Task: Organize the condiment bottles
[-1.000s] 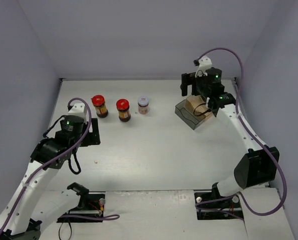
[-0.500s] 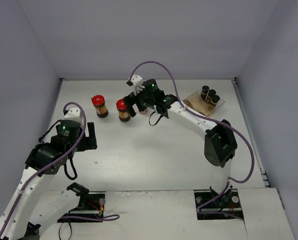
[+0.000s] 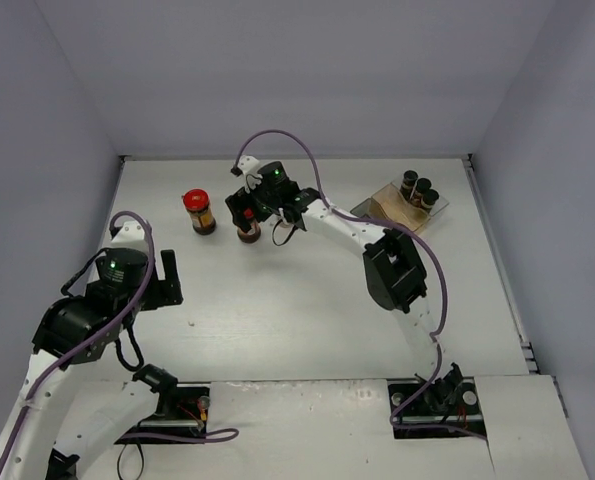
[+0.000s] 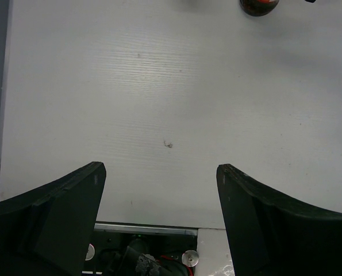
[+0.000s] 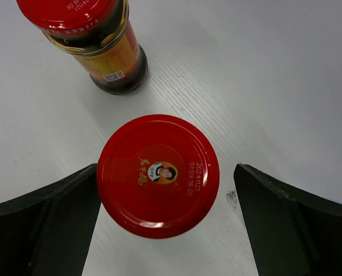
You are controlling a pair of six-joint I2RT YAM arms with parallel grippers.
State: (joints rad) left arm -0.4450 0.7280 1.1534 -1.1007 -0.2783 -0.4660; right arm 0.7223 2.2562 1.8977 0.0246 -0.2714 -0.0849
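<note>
Two dark jars with red lids stand at the back left. The left jar [image 3: 198, 210] stands free. My right gripper [image 3: 245, 216] is open over the other red-lidded jar [image 3: 248, 232]. In the right wrist view this jar's lid [image 5: 158, 174] lies between my right gripper's [image 5: 165, 171] spread fingers, the left finger close to it, and the free jar [image 5: 96, 46] stands beyond. Three slim black-capped bottles [image 3: 421, 188] stand in the tray. The white-lidded pinkish jar is hidden behind the right arm. My left gripper [image 3: 167, 276] is open and empty over bare table [image 4: 161, 168].
The clear smoky tray [image 3: 375, 211] sits at the back right near the wall. The right arm stretches across the back of the table from the right. The base of a dark jar [image 4: 258, 5] shows at the top edge of the left wrist view.
My right arm has swung left from the tray, past the pinkish jar, to over the second red-lidded jar. My left arm has drawn back toward the near left.
</note>
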